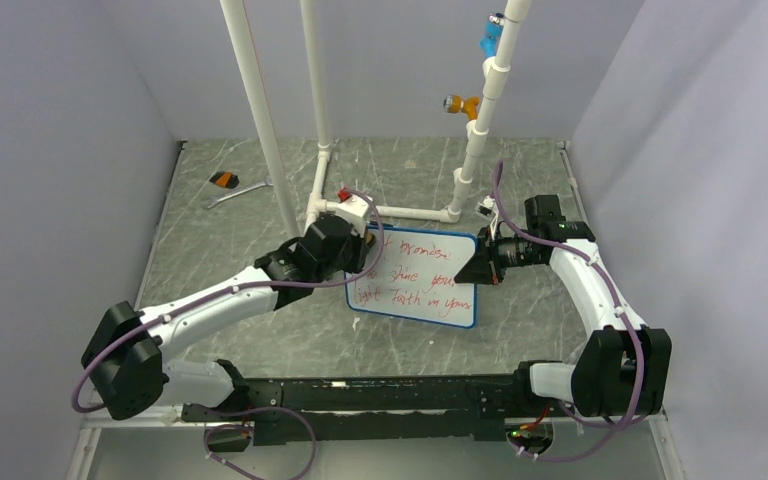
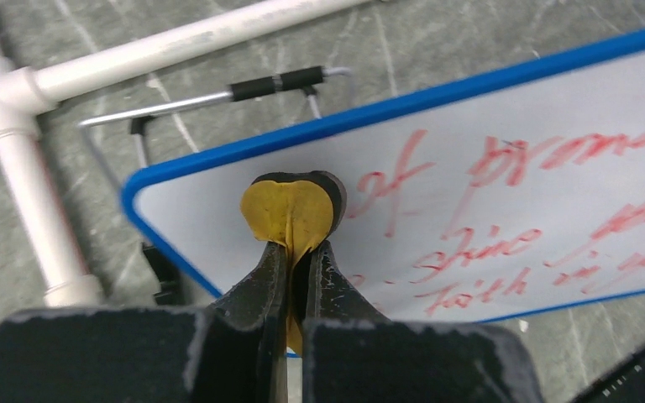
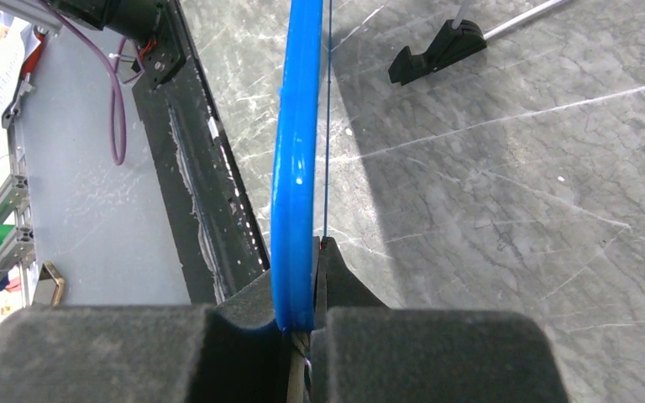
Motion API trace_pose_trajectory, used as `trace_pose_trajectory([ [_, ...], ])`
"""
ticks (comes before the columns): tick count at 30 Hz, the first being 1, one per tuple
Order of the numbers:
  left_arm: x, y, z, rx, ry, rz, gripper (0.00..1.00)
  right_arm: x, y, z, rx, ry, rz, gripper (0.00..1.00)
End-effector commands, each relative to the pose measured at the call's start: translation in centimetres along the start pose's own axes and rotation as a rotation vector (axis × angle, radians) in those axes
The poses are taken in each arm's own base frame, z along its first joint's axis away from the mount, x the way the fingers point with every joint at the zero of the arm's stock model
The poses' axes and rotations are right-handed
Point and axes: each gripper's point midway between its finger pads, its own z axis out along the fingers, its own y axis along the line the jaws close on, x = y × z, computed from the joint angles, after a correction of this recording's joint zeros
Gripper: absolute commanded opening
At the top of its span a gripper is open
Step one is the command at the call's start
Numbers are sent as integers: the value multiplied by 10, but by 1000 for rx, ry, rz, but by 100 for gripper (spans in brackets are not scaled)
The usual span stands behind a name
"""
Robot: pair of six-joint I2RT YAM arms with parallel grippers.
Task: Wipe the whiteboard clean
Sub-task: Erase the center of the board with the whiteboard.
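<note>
Left jaws — pinching yellow pad (image 2: 290,214) | right jaws — clamping whiteboard (image 1: 415,290) edge

Diffuse, even overhead light. The top view is bright and sharp, with faint soft shadows on the table (image 1: 220,240). Left wrist view: yellow pad (image 2: 290,214) and left gripper (image 2: 291,250) body are fairly sharp, while the whiteboard writing blurs with motion. Right wrist view: the whiteboard, edge-on, carries small glints and throws a soft shadow rightward.
</note>
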Motion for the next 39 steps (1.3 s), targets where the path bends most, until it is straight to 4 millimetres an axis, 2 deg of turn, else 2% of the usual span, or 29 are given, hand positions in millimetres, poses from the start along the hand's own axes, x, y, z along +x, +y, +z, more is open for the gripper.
trace_pose_trajectory([
  [1,-19,-39,-2,101,-42,12,0,-3,7,1,-25,12,-57,0],
  [5,-14,-12,-1,28,-57,-11,0,-3,7,1,-25,12,-59,0],
  [8,-13,19,-4,-41,-68,-33,0,-3,7,1,-26,11,-60,0],
  [10,-12,27,-7,-50,-67,-36,0,-3,7,1,-25,12,-59,0],
  [14,-9,12,-8,33,-64,-44,0,-2,7,1,-25,13,-55,0],
  [16,-3,-2,-7,76,-58,-35,0,-3,6,1,-25,13,-56,0],
  [20,-5,-37,-5,135,-69,13,0,-2,6,2,-28,17,-51,0],
  [22,-2,-45,-3,137,-62,27,0,-2,6,2,-31,19,-49,0],
  [24,1,-40,-1,100,-55,28,0,-2,6,2,-31,17,-49,0],
  [29,-5,7,-4,-57,-96,-9,0,-2,7,2,-33,16,-53,0],
  [32,-2,20,-8,-93,-86,-5,0,-2,7,1,-33,16,-53,0],
  [35,2,14,-4,-65,-63,-10,0,-2,7,1,-32,16,-54,0],
  [39,6,-16,-1,3,-56,3,0,-2,7,2,-33,16,-53,0],
])
